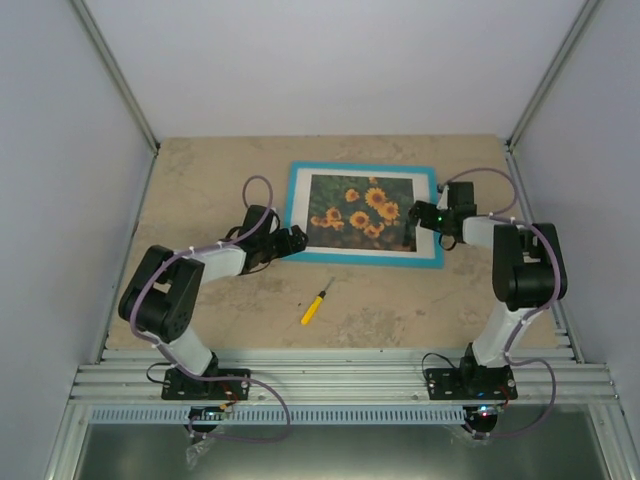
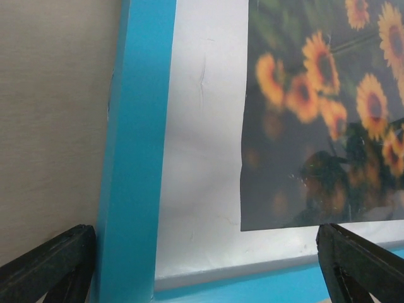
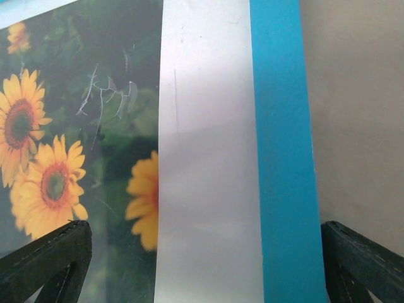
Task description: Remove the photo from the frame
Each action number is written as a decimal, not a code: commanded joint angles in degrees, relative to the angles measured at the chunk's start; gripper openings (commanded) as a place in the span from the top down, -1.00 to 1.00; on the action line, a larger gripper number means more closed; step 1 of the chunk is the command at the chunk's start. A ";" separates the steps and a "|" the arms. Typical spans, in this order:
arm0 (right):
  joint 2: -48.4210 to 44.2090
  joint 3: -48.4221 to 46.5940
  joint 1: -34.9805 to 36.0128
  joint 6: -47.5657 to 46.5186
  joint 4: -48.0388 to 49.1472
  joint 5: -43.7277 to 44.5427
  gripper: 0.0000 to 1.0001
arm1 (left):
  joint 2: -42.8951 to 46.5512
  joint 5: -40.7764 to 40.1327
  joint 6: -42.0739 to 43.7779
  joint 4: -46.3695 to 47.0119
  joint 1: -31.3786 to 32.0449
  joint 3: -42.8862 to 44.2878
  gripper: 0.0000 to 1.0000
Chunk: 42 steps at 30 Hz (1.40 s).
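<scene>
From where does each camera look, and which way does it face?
Top external: above and behind the arms, facing down at the table; both arms show, left gripper and right gripper at the frame, a screwdriver nearer.
Left wrist: on the left arm, facing down at a frame corner; its open fingers show at the bottom corners.
Right wrist: on the right arm, facing down at the frame's right side; its open fingers show likewise.
Shared: both wrist views show the photo, the white mat and the frame.

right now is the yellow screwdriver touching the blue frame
Apart. The top view shows bare table between the screwdriver and the frame.
</scene>
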<state>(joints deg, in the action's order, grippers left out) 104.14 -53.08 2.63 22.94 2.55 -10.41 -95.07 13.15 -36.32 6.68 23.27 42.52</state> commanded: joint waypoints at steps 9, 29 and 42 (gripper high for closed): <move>4.56 -7.02 4.22 -1.63 -4.49 -4.02 -0.95 | 5.93 -10.34 0.77 -5.89 -0.76 -1.09 -0.94; -13.77 6.47 13.35 -9.52 -4.46 3.28 -0.95 | -1.48 -18.55 8.27 -14.78 -1.47 9.48 -0.47; -15.74 6.24 25.18 -15.00 -2.83 6.82 -0.95 | -6.16 -17.19 9.90 -15.33 -1.47 12.45 -0.02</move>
<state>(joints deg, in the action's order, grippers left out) 88.97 -47.05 25.96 10.81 -1.50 -6.20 -100.71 -5.23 -27.35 -8.36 22.06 53.63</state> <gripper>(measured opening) 0.976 0.522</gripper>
